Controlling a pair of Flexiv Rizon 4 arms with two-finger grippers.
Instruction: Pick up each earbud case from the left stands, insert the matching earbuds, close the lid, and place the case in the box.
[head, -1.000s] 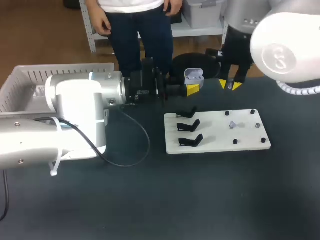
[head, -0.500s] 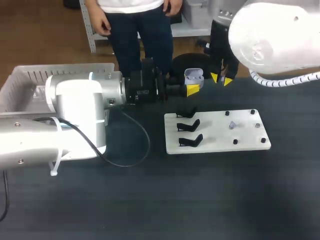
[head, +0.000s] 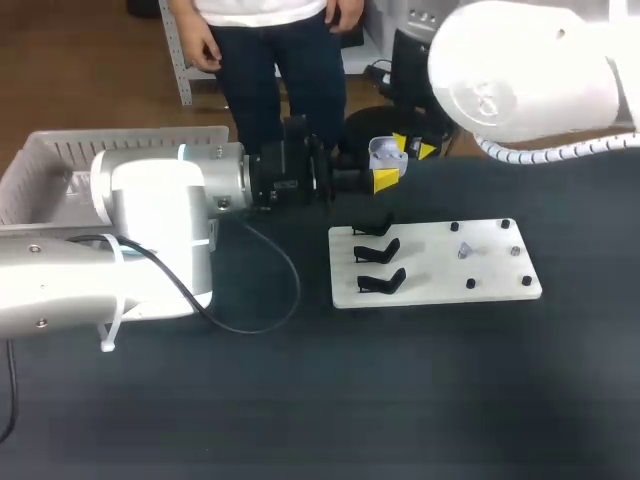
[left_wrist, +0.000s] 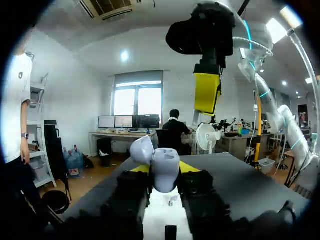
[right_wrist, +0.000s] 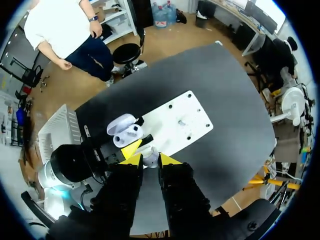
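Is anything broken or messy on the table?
No, nothing stands out. The left hand holds the earbud case, lid open, the right hand holds an earbud close by it, and the white board lies flat.

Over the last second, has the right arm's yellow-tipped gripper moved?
Yes. The yellow-tipped right gripper shifted left along the far edge of the flat white board, ending beside the open pale earbud case.
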